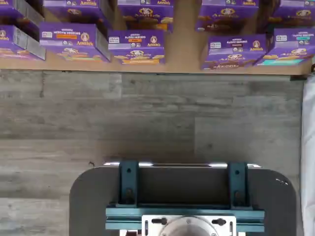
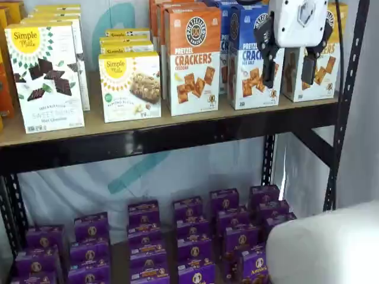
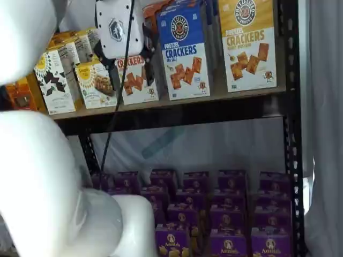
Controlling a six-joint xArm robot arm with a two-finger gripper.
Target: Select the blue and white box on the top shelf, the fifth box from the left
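The blue and white box point(image 2: 251, 59) stands upright on the top shelf point(image 2: 148, 142), between an orange-and-white Pretzel Crackers box point(image 2: 192, 59) and a yellow-topped one point(image 2: 320, 68). It also shows in a shelf view point(image 3: 185, 53) above the shelf's black rail point(image 3: 177, 110). My gripper point(image 2: 287, 80) hangs in front of the shelf, open and empty, with a plain gap between its black fingers. It overlaps the right edge of the blue box and the yellow-topped box. Its white body point(image 3: 115, 29) shows in front of the orange box. The wrist view does not show the blue box.
Simple Mills boxes point(image 2: 44, 77) stand at the shelf's left. Rows of small purple boxes point(image 2: 195, 236) fill the lower level and show in the wrist view point(image 1: 135, 46). A dark mount with teal brackets point(image 1: 184, 191) sits over grey floor. My white arm point(image 3: 43, 176) fills the left foreground.
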